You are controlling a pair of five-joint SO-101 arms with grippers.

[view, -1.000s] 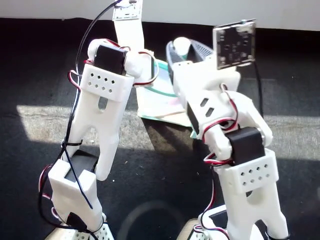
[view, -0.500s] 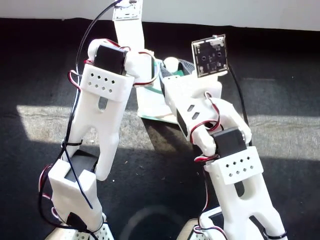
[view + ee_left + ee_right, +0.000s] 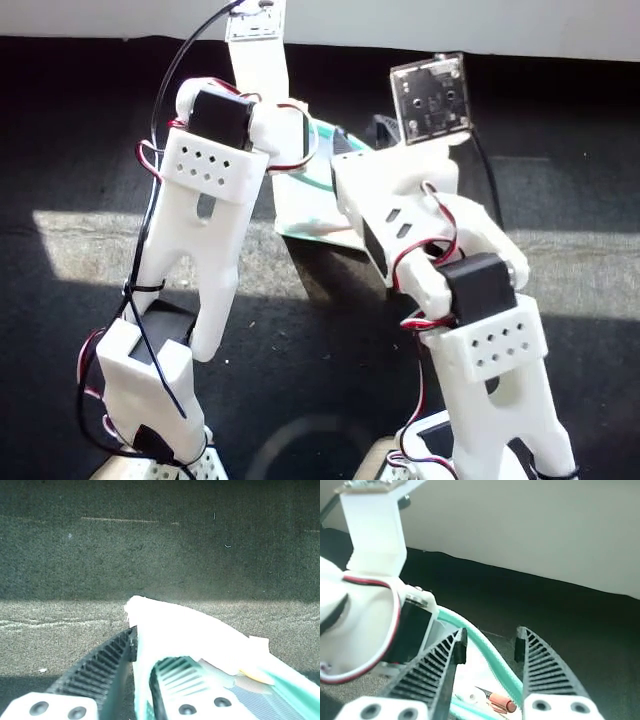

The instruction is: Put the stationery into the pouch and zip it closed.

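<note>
My right jaws have shifted slightly since half a second ago; they stand apart, straddling the teal rim of the pouch [image 3: 487, 652], a reddish pen [image 3: 499, 701] inside. My left jaws pinch the pouch's edge on the bench [image 3: 150, 555].

You have a table [image 3: 570, 130] covered by a dark, coarse, carpet-like mat. A bright band of sunlight crosses it from side to side, and the mat is in shade both beyond the band and nearer you. The pouch [image 3: 312, 212], pale with a teal rim, lies on the mat, partly in the sunlit band. In the left wrist view, a tiny pale speck [image 3: 43, 670] lies on the lit mat.
</note>
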